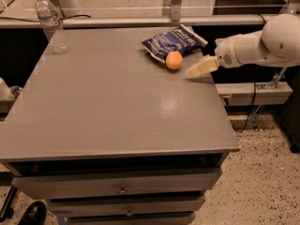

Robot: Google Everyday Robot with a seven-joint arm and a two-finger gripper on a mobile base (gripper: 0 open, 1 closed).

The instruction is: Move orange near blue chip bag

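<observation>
The orange [174,60] rests on the grey table [112,102] at the back right, touching the front edge of the blue chip bag [171,42]. The bag lies flat and crinkled, with white lettering. My gripper [193,71] reaches in from the right on a white arm [262,43]. It hangs low over the table just right of the orange, with a small gap between them, and holds nothing.
A clear plastic water bottle [50,23] stands at the table's back left corner. A rail and glass panel [140,18] run behind the table. The table's right edge lies under my arm. Drawers [122,189] face front below.
</observation>
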